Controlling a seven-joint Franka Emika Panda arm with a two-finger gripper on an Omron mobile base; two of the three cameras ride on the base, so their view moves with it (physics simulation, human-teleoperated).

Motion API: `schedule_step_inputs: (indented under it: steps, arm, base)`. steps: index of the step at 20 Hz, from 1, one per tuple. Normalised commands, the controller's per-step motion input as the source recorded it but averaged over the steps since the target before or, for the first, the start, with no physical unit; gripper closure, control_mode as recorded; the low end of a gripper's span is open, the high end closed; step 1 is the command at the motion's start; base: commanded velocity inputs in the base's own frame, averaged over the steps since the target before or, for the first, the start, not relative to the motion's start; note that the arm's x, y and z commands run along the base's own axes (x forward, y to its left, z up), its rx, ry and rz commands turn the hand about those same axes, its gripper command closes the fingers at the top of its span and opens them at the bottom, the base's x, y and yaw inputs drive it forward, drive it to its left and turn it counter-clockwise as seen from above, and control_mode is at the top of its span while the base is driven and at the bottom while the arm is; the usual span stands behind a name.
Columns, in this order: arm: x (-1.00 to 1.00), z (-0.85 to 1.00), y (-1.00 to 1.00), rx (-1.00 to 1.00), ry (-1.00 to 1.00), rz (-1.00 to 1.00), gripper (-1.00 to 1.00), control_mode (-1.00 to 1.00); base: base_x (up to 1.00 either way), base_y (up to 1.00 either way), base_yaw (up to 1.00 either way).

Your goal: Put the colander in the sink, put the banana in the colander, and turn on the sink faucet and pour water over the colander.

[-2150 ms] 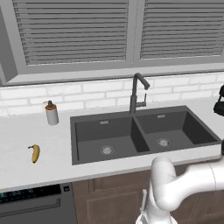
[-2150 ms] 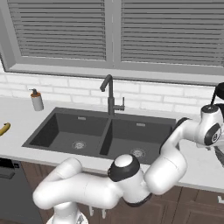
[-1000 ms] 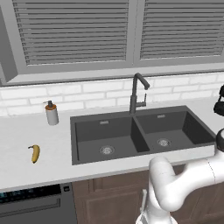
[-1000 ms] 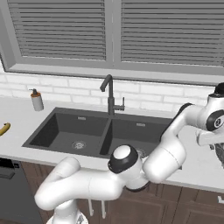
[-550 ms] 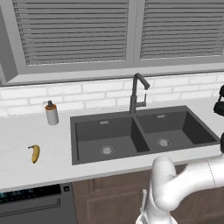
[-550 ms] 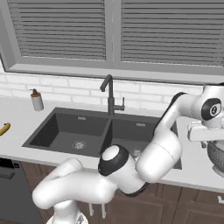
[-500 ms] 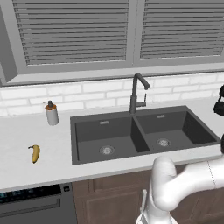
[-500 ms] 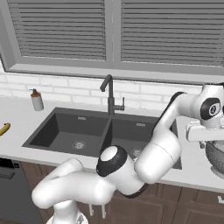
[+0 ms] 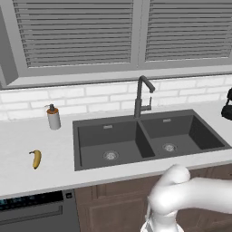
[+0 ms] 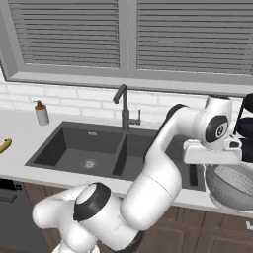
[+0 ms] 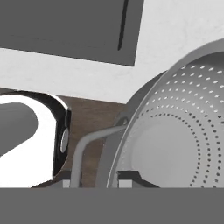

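The colander (image 10: 232,190), a silvery perforated bowl, is to the right of the sink (image 10: 74,143), near the counter's front edge. My gripper (image 10: 211,167) comes down on its left rim and is shut on it. In the hand view the colander (image 11: 175,131) passes rim-first between the fingertips of the gripper (image 11: 103,179), with its wire handle beside them. Whether the bowl rests on the counter or hangs just above it I cannot tell. The banana (image 9: 36,158) lies on the counter left of the sink (image 9: 74,145); it also sits at the left edge as banana (image 10: 5,145). The sink faucet (image 9: 140,95) stands behind the basins' divider.
A white soap bottle (image 9: 53,118) stands at the back left of the sink. A dark appliance (image 10: 244,123) stands at the back right, close behind the colander. A dishwasher front (image 9: 31,208) sits under the counter at the left. Both basins hold nothing.
My hand has shifted left toward the sink, and the colander has come along with it. The grip has stayed shut. Banana, bottle and faucet have not moved.
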Motion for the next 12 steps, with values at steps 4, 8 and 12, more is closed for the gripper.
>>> schedule_step_inputs:
  steps: [4,8,12]
  arm:
    - [-0.29,0.34,1.0,-0.15,-0.22,0.23,1.0,-1.0]
    - [-0.19,0.48,1.0,-0.21,-0.19,0.34,1.0,-1.0]
    - [-0.18,0.46,1.0,-0.21,-0.03,0.37,1.0,-1.0]
  base:
    - [0.0,0.0,0.0]
    - [0.0,0.0,0.0]
    - [0.0,0.0,0.0]
